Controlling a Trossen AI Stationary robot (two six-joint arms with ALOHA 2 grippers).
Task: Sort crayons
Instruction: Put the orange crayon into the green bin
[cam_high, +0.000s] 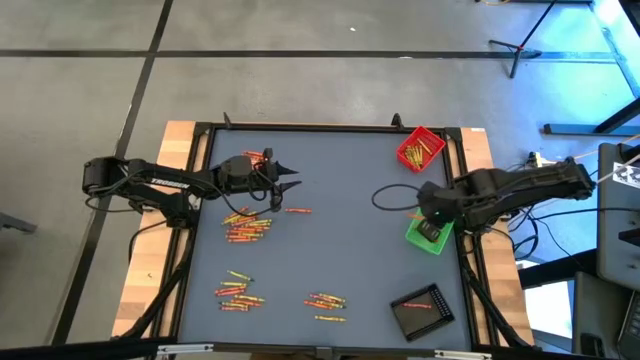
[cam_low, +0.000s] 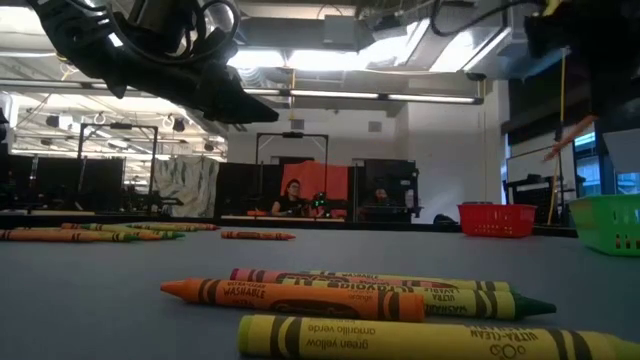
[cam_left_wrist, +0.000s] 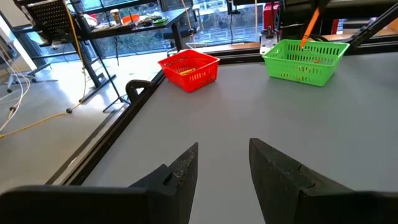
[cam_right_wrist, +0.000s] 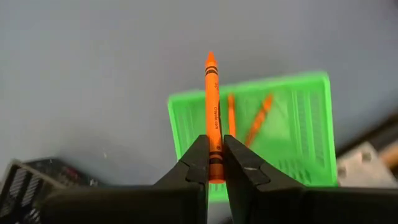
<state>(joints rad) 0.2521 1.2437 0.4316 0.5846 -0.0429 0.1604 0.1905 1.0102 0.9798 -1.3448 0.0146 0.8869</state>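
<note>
table top: flat blue-grey, dark frame
held crayon: orange, black band markings on wrapper
right gripper: black
left gripper: black fingers
green tray: bright green mesh, two orange crayons inside
red tray: red lattice
black tray: black, red crayon inside
loose crayons: red, orange, yellow, some green
nearest crayon: yellow, black lettering

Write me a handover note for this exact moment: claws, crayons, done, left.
Right claw: shut on an orange crayon, above the green tray.
Left claw: open, empty, over the table's far left.
Done: two orange crayons in the green tray; some in the red tray and black tray.
Left: loose crayon piles across the mat's left and front.
</note>
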